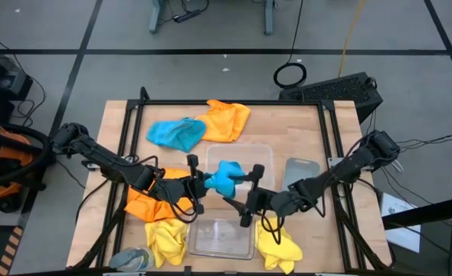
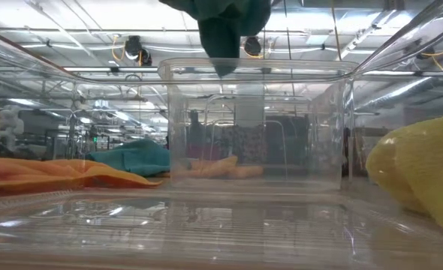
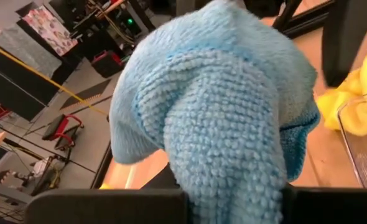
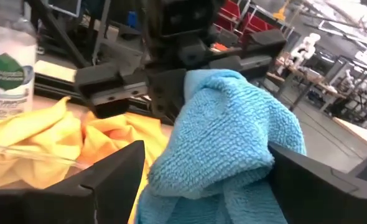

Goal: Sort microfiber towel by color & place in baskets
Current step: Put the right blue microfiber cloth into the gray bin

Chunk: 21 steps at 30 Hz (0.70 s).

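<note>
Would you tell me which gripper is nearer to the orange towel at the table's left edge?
Left. The left gripper sits just right of that orange towel; the right gripper is farther right, past the held blue towel.

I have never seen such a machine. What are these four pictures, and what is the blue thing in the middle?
Two robot arms work at a table. One picture looks down from above, one looks level from the tabletop, and two come from cameras on the wrists. The left gripper is shut on a blue towel, held above a clear basket. The right gripper has open fingers around that towel. On the table lie another blue towel, orange towels and yellow towels.
</note>
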Available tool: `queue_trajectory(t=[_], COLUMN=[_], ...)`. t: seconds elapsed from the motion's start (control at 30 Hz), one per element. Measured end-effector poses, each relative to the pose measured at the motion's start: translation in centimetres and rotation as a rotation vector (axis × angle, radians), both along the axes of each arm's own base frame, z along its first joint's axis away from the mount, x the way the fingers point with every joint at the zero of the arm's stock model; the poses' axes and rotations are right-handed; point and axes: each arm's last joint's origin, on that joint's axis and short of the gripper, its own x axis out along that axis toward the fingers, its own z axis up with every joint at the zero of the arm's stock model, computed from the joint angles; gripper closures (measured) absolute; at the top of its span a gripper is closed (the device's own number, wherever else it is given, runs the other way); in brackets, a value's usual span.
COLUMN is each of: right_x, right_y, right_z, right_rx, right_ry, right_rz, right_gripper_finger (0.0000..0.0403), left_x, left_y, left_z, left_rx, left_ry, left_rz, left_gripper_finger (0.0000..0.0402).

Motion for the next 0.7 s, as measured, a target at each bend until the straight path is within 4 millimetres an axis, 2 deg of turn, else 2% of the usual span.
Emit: queue_trajectory(t=[0.43, 0.57, 0.7], right_x=[0.7, 0.8, 0.8], right_y=[-1.9, -2.0, -1.8], right_z=[-0.8, -1.0, -1.0], right_rx=[0.135, 0.166, 0.177], right_ry=[0.035, 0.049, 0.059], right_rz=[-0.043, -0.001, 0.033], right_gripper_finger=[0.0089, 0.0090, 0.0094], left_x=[0.1, 0.1, 0.0], left_y=[-0.2, -0.6, -1.2], left_z=[0.3, 0.2, 0.2], left_rx=[-0.020, -0.057, -0.087], left_ry=[-0.025, -0.005, 0.006], left_rz=[-0.047, -0.148, -0.239], left_gripper_finger=[0.0361, 0.0321, 0.0253])
